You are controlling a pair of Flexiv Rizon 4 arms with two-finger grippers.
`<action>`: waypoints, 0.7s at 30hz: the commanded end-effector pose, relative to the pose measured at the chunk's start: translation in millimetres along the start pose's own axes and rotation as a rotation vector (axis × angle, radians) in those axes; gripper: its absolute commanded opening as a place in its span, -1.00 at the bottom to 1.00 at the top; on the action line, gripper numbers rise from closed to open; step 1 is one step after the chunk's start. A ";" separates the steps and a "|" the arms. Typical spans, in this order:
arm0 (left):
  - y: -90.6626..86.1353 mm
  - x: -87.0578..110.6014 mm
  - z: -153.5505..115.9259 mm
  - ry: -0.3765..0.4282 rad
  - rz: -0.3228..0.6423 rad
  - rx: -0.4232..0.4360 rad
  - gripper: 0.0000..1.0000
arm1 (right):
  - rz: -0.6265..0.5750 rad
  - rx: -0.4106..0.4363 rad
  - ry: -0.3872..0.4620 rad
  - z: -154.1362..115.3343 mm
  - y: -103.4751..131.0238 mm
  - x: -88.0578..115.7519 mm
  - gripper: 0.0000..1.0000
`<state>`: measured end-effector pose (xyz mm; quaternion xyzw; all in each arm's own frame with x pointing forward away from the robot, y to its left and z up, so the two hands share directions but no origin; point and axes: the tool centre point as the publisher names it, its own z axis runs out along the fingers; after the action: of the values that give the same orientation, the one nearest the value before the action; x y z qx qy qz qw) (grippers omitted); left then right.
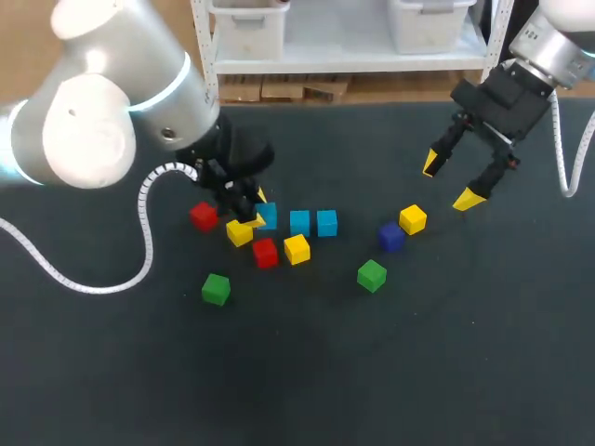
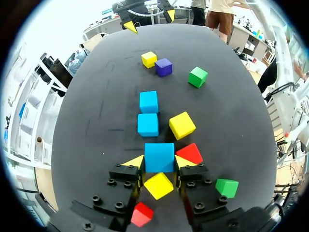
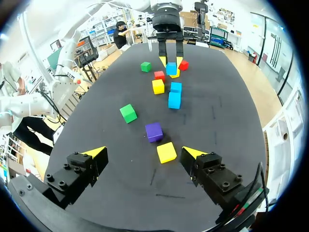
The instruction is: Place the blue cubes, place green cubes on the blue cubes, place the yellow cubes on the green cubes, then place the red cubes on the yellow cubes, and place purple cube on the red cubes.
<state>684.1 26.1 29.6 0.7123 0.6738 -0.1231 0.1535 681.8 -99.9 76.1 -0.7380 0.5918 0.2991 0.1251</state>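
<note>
**Left gripper pinched on a blue cube, right gripper spread and idle**

Left gripper (image 2: pixel 159 162) is above the dark matte table (image 2: pixel 96 145). Its yellow tips look pressed against two opposite sides of a small solid blue cube (image 2: pixel 159 154), which sits square between them, lifted above the table.

Handling, judged: the cube looks light, rigid and smooth-faced, not fragile. Take it on opposite flat faces near mid-height; a corner grip would likely twist it.

It's crowded there. A small red cube (image 2: pixel 191 152) is just beside one finger, and a small yellow cube (image 2: pixel 158 185) lies under the gripper behind the tips.

Two more blue blocks (image 2: pixel 148 113) lie in a row ahead of the fingers, near each other.

Right gripper (image 1: pixel 448 182) hangs above the table with its fingers wide apart, holding nothing. A purple cube (image 3: pixel 153 131) and a second yellow block (image 3: pixel 166 152) lie ahead of it.
</note>
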 end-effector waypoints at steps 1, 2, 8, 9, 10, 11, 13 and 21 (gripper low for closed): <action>10.2 -4.6 13.2 0.004 -0.002 0.016 -1.00 | -0.001 -0.001 -0.002 -0.1 -0.7 0.4 1.00; 11.0 -4.6 15.4 0.003 -0.005 0.018 -1.00 | -0.001 -0.001 -0.002 -0.1 -0.7 0.4 1.00; 15.7 -1.5 21.7 0.002 -0.022 0.014 -1.00 | -0.001 -0.001 -0.002 -0.1 -0.7 0.4 1.00; 16.4 -0.7 22.6 0.003 -0.023 0.013 -1.00 | -0.001 -0.001 -0.002 -0.1 -0.7 0.4 1.00; 17.0 0.0 23.6 0.004 -0.025 0.013 -1.00 | -0.001 -0.001 -0.002 -0.1 -0.7 0.4 1.00; 17.2 0.6 24.3 0.008 -0.026 0.013 -1.00 | -0.001 -0.001 -0.002 -0.1 -0.7 0.4 1.00; 17.3 1.6 25.3 0.011 -0.026 0.013 -1.00 | -0.001 -0.001 -0.002 -0.1 -0.7 0.4 1.00; 16.8 7.1 30.1 0.017 -0.035 0.020 -1.00 | -0.001 -0.001 -0.002 -0.1 -0.7 0.4 1.00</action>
<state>700.0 20.5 2.2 0.7029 0.6861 -0.1250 0.1399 681.8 -99.9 76.1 -0.7380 0.5918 0.2992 0.1251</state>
